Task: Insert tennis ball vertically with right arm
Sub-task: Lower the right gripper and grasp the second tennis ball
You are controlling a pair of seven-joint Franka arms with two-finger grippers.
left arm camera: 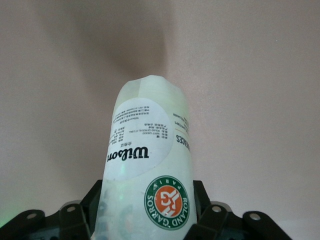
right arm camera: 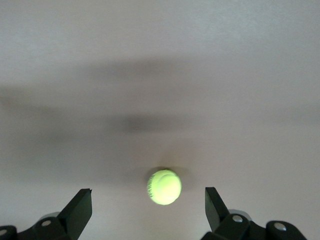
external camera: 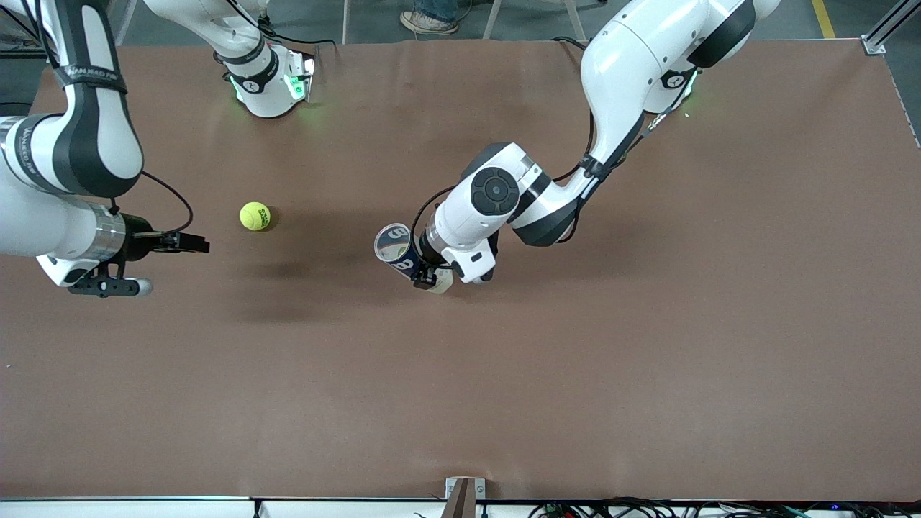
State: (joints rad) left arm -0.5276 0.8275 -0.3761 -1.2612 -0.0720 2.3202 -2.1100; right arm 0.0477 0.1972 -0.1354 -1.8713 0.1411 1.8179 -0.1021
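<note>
A yellow-green tennis ball (external camera: 255,216) lies on the brown table toward the right arm's end. My right gripper (external camera: 176,265) is open and empty, up in the air beside the ball and apart from it. In the right wrist view the ball (right arm camera: 164,186) shows ahead of the gripper (right arm camera: 148,206), between the lines of its two black fingers (right arm camera: 80,209). My left gripper (external camera: 432,277) is shut on a tennis ball can (external camera: 399,253) and holds it tilted over the middle of the table, open mouth up toward the right arm's end. The can (left arm camera: 147,160) carries Wilson and Roland Garros labels, clamped in the gripper (left arm camera: 147,222).
The two arm bases (external camera: 270,83) stand along the table edge farthest from the front camera. A small bracket (external camera: 462,495) and cables sit at the edge nearest it. The table (external camera: 647,345) is a plain brown surface.
</note>
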